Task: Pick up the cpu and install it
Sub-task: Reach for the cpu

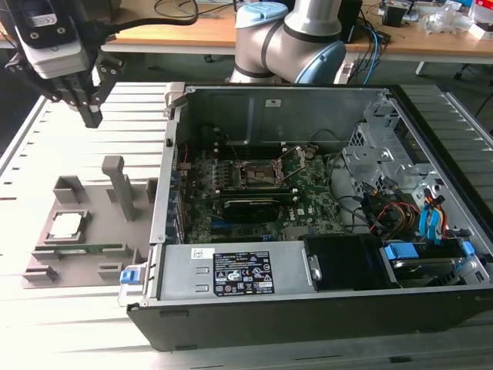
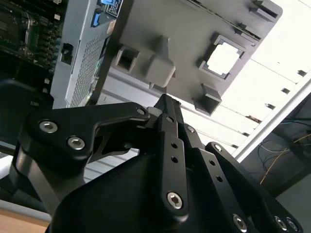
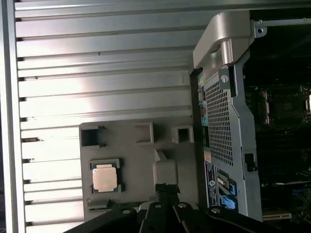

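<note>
One closed, empty gripper hovers above the grey holder tray. In the exterior view the cpu sits in the tray's pocket, about six o'clock from the gripper. This looks like the approach stage; a grasp would need it opened first. The slatted metal table carries an open computer case at three o'clock, with cabled benches behind.

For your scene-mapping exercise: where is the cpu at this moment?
The cpu lies in a recess of the grey tray, at the exterior view's left, beside the open computer case.
</note>
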### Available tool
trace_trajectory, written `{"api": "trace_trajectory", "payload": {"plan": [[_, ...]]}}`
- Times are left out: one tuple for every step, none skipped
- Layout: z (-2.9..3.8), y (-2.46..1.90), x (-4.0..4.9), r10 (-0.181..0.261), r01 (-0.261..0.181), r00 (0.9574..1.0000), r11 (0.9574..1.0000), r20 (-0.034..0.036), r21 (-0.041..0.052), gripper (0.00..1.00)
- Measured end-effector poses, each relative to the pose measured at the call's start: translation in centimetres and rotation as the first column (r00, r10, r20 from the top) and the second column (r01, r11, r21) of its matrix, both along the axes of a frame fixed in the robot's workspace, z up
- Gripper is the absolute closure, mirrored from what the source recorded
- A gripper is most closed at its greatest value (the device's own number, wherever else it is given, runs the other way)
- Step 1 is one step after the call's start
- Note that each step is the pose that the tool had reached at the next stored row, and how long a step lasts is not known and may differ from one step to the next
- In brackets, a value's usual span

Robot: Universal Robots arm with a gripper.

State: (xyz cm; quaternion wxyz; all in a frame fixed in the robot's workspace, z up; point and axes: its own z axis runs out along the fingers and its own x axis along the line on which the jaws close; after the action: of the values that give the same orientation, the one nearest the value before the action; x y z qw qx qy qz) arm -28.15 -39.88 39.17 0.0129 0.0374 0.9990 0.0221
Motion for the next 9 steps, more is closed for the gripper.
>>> {"api": "trace_trajectory", "payload": {"plan": [[-0.01,0.0,-0.27,0.0,0.0,1.0,1.0,0.0,0.0,0.89],[-0.01,0.0,-0.47,0.0,0.0,1.0,1.0,0.0,0.0,0.89],[-0.02,0.0,-0.69,0.0,0.0,1.0,1.0,-0.0001,0.0,0.89],[-0.02,0.0,-0.91,0.0,0.0,1.0,1.0,-0.0001,0.0,0.89],[-0.03,0.0,-1.12,0.0,0.0,1.0,1.0,-0.0001,0.0,0.89],[-0.04,0.0,-1.29,0.0,0.0,1.0,1.0,0.0,0.0,0.89],[-0.05,0.0,-1.54,0.0,0.0,1.0,1.0,0.0,0.0,0.89],[-0.05,0.0,-1.68,0.0,0.0,1.0,1.0,0.0,-0.0001,0.89],[-0.05,0.0,-1.84,0.0,0.0,1.0,1.0,-0.0001,0.0,0.89]]}}
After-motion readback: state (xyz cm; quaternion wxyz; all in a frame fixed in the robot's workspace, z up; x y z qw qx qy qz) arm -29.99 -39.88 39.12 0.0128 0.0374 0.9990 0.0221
